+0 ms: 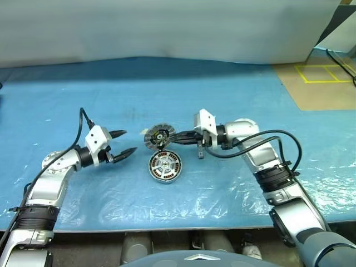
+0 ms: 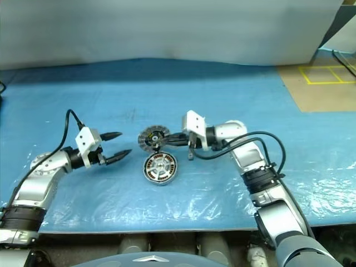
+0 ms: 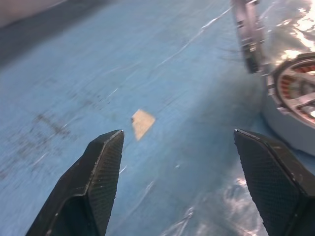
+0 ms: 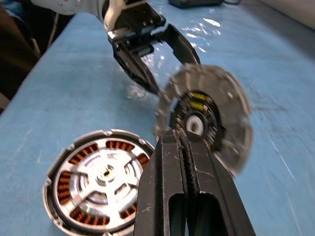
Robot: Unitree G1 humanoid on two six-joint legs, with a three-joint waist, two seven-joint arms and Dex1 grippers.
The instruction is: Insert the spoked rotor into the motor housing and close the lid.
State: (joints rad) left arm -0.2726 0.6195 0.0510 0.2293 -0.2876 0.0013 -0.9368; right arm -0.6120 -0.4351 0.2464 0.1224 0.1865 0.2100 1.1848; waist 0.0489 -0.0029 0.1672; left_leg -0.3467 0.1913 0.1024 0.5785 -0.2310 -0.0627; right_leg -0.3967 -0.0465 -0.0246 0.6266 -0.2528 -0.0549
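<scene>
I've got the right pincer (image 1: 173, 135) pressed together on the edge of the lid (image 1: 158, 137), pinching it. The grey ribbed disc is held up on edge, clear of the blue sheet, dark centre facing my right wrist camera. Directly on the near side of it sits the motor housing (image 1: 165, 166), flat on the desk (image 1: 233, 100) roughly mid-width, closer to the near edge than the far one. The spoked rotor (image 4: 106, 177) is already seated inside the housing (copper windings show through its gaps). Lid and housing look just apart, not touching. Left pincer (image 1: 125, 142) is spread wide with nothing between its fingers, hovering off to the left of both parts, tips aimed toward them. Small pale patch (image 3: 142, 122) on the sheet beyond the left fingertips.
</scene>
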